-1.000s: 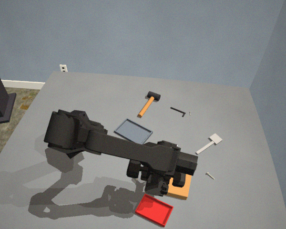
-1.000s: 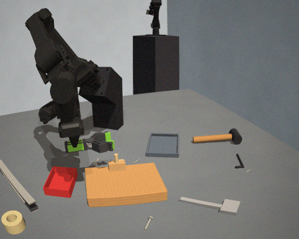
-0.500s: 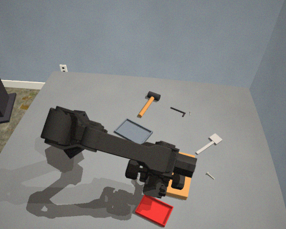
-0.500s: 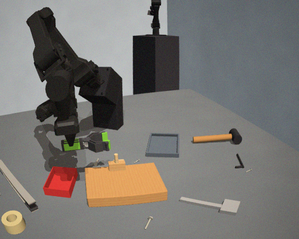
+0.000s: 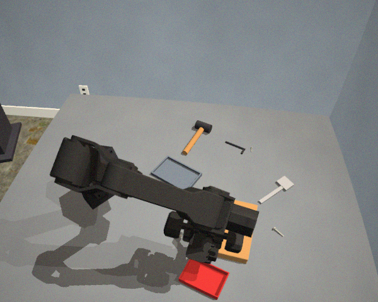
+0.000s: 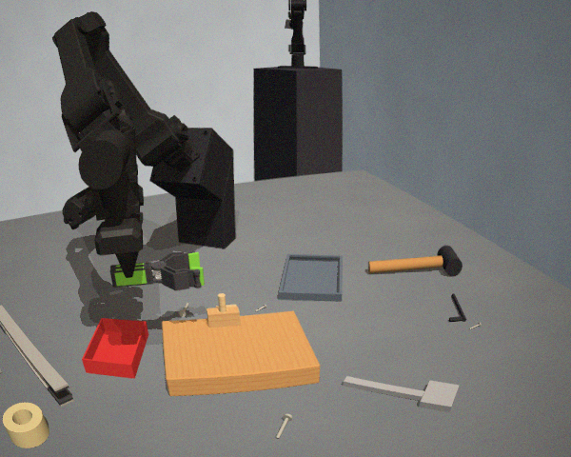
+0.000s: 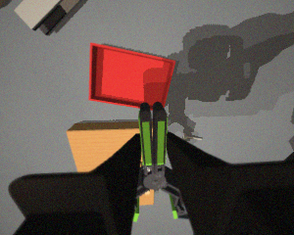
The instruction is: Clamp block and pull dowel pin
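Note:
My gripper [image 6: 127, 268] is shut on the handles of the green spring clamp [image 6: 158, 273] and holds it in the air, level, behind the board's back left corner. In the wrist view the clamp [image 7: 152, 147] runs between my fingers, handles pointing toward the red tray, jaws near the camera. The small wooden block [image 6: 223, 315] lies on the back edge of the orange wooden board [image 6: 236, 351], with its dowel pin [image 6: 221, 300] standing upright in it. I cannot make out the bench stop. In the top view my arm hides the block and clamp.
A red tray [image 6: 114, 347] sits left of the board, a grey tray [image 6: 311, 276] behind it to the right. A mallet [image 6: 413, 263], hex key [image 6: 459, 308], loose screws [image 6: 283, 425], a grey paddle [image 6: 403, 390], a flat bar [image 6: 29, 354] and a tape roll [image 6: 25, 422] lie around.

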`<state>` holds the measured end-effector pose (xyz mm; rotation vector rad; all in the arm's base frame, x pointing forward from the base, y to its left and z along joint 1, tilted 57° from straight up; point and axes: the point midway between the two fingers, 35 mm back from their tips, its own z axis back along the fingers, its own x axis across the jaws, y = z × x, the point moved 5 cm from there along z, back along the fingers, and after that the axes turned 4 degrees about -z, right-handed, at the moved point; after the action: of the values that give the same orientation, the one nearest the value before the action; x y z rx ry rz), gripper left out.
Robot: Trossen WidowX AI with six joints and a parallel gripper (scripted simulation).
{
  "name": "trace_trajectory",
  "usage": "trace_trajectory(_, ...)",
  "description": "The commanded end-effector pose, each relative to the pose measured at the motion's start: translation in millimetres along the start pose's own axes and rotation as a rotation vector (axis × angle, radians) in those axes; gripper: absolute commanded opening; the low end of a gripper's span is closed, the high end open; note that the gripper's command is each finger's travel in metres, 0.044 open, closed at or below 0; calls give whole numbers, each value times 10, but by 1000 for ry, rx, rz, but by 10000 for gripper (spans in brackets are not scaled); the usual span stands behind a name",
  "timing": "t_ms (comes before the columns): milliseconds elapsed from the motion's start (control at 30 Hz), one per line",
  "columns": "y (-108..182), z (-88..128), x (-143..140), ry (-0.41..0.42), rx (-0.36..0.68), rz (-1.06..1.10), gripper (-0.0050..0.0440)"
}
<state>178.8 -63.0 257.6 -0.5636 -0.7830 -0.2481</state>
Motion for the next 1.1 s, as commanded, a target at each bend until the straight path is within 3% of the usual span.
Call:
trace_trajectory(0, -34, 30, -4, -15, 0, -11, 0)
trace_trajectory(1067, -36, -131, 18, -16, -2, -21, 0)
